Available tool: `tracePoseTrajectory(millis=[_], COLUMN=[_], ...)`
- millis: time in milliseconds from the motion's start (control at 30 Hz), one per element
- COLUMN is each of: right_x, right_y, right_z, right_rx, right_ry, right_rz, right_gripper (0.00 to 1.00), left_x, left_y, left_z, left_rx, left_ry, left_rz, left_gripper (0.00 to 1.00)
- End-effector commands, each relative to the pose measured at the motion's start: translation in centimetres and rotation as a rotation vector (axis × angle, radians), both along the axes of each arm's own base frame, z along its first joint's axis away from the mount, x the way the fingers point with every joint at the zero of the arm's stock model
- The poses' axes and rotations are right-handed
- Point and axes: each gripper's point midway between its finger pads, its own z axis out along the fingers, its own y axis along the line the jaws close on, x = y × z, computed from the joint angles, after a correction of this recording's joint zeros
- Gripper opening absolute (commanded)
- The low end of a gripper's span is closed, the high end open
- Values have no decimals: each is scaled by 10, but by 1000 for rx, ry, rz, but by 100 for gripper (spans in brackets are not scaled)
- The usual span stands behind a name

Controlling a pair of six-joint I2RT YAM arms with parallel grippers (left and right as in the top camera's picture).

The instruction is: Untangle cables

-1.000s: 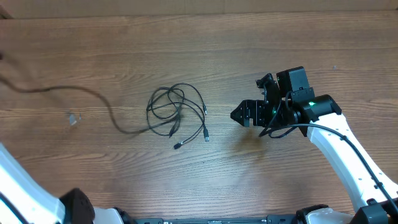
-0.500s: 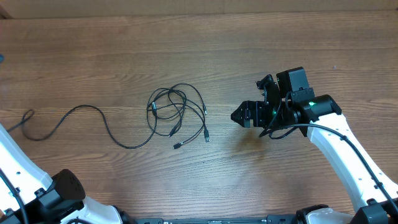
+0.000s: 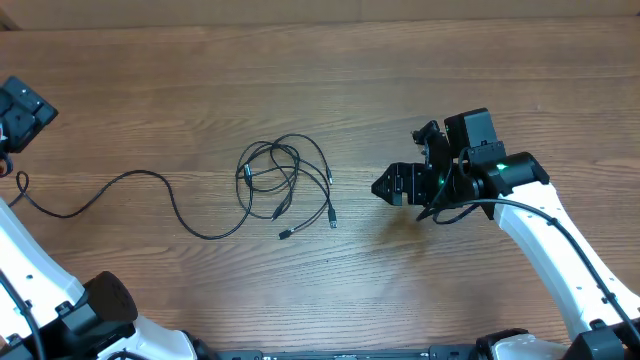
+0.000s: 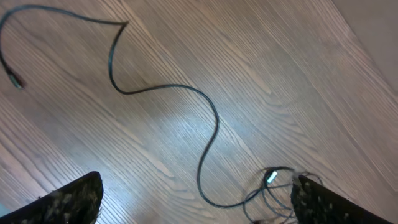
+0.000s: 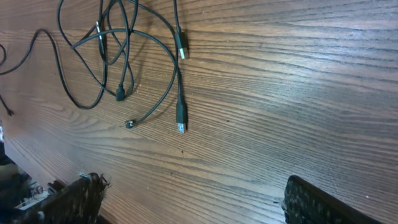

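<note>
The cables' loose knot (image 3: pixel 283 178) lies mid-table, its small plug ends (image 3: pixel 331 222) pointing toward the front. One long black strand (image 3: pixel 130 178) runs out of it to the left, ending near the table's left edge (image 3: pixel 22 183). My left gripper (image 3: pixel 15 115) hangs high over that end. In the left wrist view it (image 4: pixel 196 185) is open and empty, with the strand (image 4: pixel 211 118) lying flat below. My right gripper (image 3: pixel 385 185) hovers to the right of the knot. It (image 5: pixel 193 183) is open, and the knot (image 5: pixel 118 37) and a silver-tipped plug (image 5: pixel 181 122) lie ahead of it.
The wooden table (image 3: pixel 320 70) carries only the cables. The right arm's white link (image 3: pixel 560 250) crosses the front right corner. The left arm's base (image 3: pixel 100 305) sits at the front left.
The long strand, pulled taut toward the left edge a second ago, has dropped and lies slack on the table. My left gripper has opened and come into view at the far left. The right arm is still.
</note>
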Motion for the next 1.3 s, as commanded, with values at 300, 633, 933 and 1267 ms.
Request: tracePoseTrajectory(millis=[300, 633, 933, 1267], right_x=[0, -1, -3, -8], right_y=[-1, -1, -5, -8], right_z=[-2, -2, -5, -8], right_rx=[-7, -7, -29, -49], right_ry=[3, 3, 15, 40], right_rz=[-4, -4, -11, -16], right_gripper=[91, 91, 91, 91], left_x=[-70, -64, -37, -32], left_y=[-29, 25, 67, 95], left_z=[-27, -132, -244, -273], left_rx=[0, 146, 205, 279], left_ry=[92, 215, 411, 448], left_rz=[123, 331, 350, 380], left_gripper=[95, 92, 87, 85])
